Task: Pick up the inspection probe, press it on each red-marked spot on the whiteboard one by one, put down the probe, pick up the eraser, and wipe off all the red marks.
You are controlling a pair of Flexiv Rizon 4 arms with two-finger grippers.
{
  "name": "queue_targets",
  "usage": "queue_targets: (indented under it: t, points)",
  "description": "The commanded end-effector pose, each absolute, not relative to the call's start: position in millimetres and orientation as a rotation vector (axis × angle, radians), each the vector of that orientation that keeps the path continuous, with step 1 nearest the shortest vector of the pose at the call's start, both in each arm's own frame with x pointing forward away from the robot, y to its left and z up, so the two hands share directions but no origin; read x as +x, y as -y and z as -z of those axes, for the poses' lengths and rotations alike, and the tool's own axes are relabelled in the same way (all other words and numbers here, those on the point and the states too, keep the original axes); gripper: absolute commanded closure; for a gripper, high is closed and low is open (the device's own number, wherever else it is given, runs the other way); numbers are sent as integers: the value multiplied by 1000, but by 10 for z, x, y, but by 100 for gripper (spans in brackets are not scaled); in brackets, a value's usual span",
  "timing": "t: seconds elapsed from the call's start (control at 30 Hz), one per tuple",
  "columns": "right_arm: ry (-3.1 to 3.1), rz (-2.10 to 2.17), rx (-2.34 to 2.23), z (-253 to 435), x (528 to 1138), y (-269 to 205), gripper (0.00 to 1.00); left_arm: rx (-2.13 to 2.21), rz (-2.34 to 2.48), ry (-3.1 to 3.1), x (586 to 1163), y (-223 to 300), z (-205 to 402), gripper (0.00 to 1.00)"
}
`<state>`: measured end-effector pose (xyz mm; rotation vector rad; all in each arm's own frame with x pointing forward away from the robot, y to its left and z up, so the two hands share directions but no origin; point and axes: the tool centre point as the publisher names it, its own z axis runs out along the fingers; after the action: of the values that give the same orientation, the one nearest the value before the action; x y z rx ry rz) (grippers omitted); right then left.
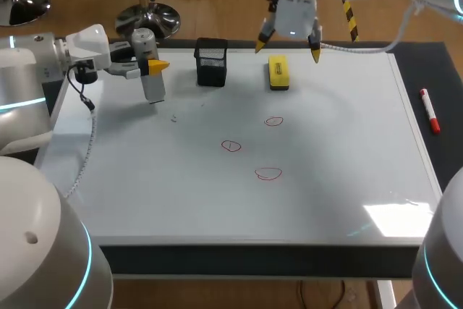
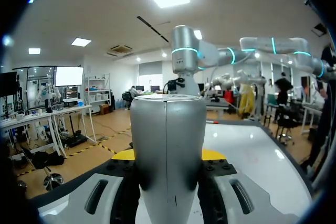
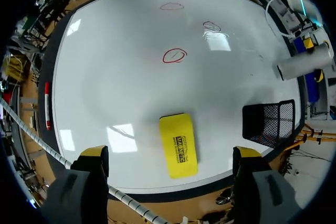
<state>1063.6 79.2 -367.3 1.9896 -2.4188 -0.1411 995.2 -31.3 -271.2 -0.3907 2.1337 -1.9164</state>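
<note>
Silver probe [image 2: 168, 124] is clamped at mid-body in the left pincer [image 2: 169, 156]. It looks rigid, smooth and likely slippery, so a firm grip suits. Black mesh basket [image 1: 211, 61] stands near that pincer's side; mind it. Three red marks [image 1: 231, 146] lie well apart from it across bare whiteboard [image 1: 325, 150]. Right pincer [image 1: 288, 50] hangs over the yellow eraser [image 1: 278, 72], fingers apart. Eraser looks light; grip its long sides.
</note>
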Motion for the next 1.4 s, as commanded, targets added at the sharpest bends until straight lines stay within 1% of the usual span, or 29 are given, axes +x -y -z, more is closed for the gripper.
queue_targets:
  t: [0.03, 0.53, 1.4]
  points:
    - [2377, 126, 2008, 3743, 10680, -756, 0, -390, 1916, -2132, 9953, 313, 2706, 100]
    - [2263, 110, 2023, 3947, 10827, -828, 0, -390, 1916, -2132, 9953, 313, 2706, 100]
    - [2210, 56, 2020, 4215, 10849, -968, 0, -390, 1916, -2132, 9953, 313, 2706, 100]
